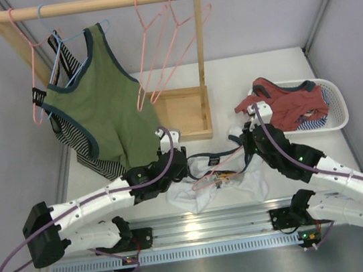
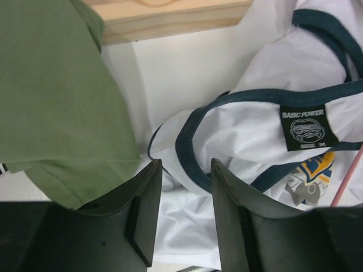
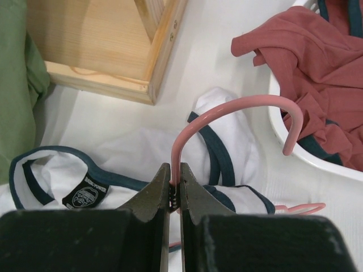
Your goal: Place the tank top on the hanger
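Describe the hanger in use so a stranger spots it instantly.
Find the wooden clothes rack; in front of its base a white tank top lies crumpled. The pink wire hanger rests on it, its neck pinched in the right gripper, unlike the other pink hangers, which hang from the rail.

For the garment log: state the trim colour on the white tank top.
Navy, edging the tank top, clearest in the left wrist view.
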You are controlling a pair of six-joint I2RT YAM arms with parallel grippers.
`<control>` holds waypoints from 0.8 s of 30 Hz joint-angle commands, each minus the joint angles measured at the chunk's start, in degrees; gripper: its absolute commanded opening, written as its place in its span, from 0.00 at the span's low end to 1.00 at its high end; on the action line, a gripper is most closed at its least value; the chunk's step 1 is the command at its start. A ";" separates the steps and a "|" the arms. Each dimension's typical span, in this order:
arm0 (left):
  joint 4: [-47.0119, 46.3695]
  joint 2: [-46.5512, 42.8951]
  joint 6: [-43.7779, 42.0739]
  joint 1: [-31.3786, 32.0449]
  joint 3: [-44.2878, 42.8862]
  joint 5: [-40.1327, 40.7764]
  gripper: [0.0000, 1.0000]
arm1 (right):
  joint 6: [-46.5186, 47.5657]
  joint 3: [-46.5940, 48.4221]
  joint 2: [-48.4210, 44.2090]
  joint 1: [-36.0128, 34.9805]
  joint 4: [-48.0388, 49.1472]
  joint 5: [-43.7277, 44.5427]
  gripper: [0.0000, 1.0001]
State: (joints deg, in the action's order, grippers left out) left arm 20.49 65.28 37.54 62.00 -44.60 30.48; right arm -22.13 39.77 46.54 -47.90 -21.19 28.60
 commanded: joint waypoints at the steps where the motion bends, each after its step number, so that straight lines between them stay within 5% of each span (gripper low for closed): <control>1: 5.34 0.81 1.48 1.11 -1.71 3.62 0.45 | -0.90 2.77 0.39 -1.23 0.27 3.65 0.00; 24: -0.98 9.43 -0.63 1.28 -2.07 1.69 0.48 | -1.78 4.00 1.79 -1.85 -0.78 5.41 0.00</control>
State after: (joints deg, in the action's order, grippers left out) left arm 20.69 72.86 36.32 63.00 -45.01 30.89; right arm -23.27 40.60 48.18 -48.73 -22.98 32.64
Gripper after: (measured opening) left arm 0.481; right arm 0.045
